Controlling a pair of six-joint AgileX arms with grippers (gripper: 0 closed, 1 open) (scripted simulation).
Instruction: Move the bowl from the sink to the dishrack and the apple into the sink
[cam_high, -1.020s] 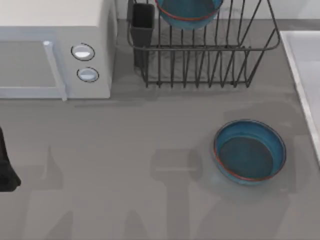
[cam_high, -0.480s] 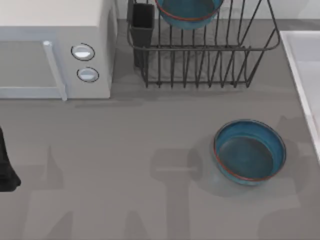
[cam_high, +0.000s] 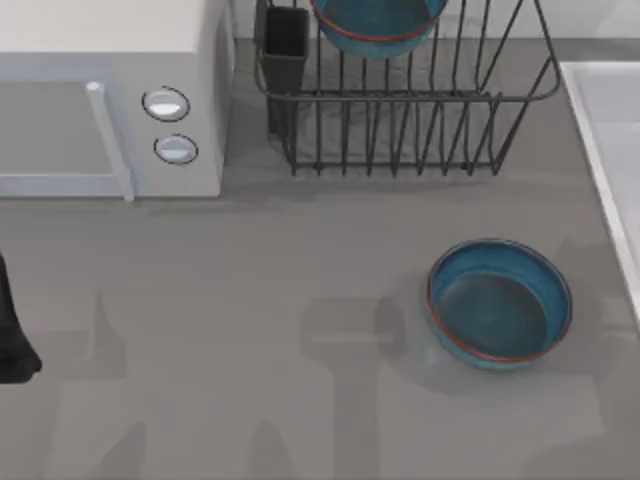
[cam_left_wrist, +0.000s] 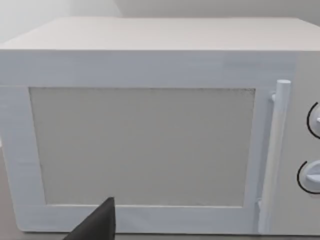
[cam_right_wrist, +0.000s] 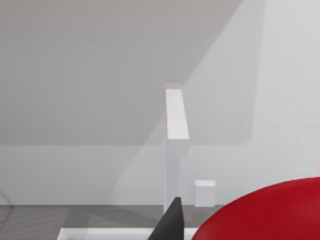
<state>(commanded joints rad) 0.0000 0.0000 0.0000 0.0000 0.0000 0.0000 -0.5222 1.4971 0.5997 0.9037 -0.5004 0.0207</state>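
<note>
– Only shadows by the table's bowl shifted. Where's the apple?
– Apple sits right beside the right gripper, with the sink rim just beyond. Whether it's gripped can't be told. The left gripper idles facing the microwave.
– Handling?
– Likely firm, light, glossy-slick; pinch across its widest middle.

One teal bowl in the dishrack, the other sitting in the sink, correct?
Not quite. The top view shows one bowl in the dishrack, but the other bowl sits on the grey table, beside the sink, not in it.
</note>
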